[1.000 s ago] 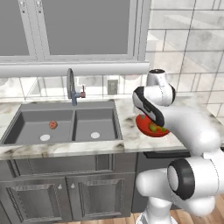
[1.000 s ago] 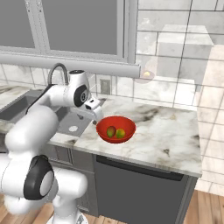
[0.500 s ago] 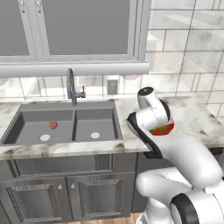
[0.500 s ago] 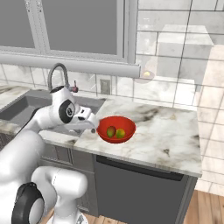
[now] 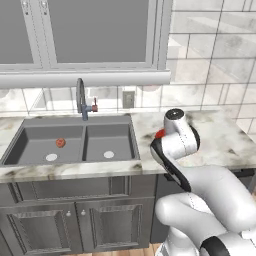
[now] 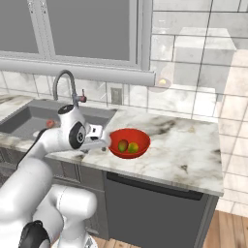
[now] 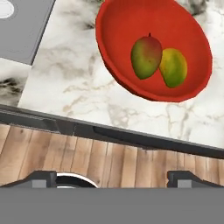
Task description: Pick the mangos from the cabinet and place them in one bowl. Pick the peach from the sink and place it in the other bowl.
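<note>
The glossy red bowl [image 7: 131, 26] stands on the marble counter and holds both mangos, the red-green one [image 7: 146, 56] touching the yellow-green one [image 7: 173, 66]. My gripper [image 7: 114, 178] is open with nothing between its fingers. It hangs low over the counter's front edge, just left of the red bowl [image 6: 140, 150]. The peach [image 5: 60, 142] lies in the left basin of the dark sink [image 5: 30, 132], well to the left of the hand. The grey-green bowl and the dark wood-grain cabinet are out of view.
A curved tap [image 5: 80, 97] with a red handle rises behind the sink. Pale glass-fronted wall cabinets [image 5: 95, 35] hang above it. Panelled cupboard doors [image 5: 70, 225] sit under the counter. Marble counter [image 6: 184, 150] stretches right of the red bowl.
My arm has folded down and the hand has dropped and come forward at the red bowl's left side, near the counter's front edge. Both mangos stay in the bowl.
</note>
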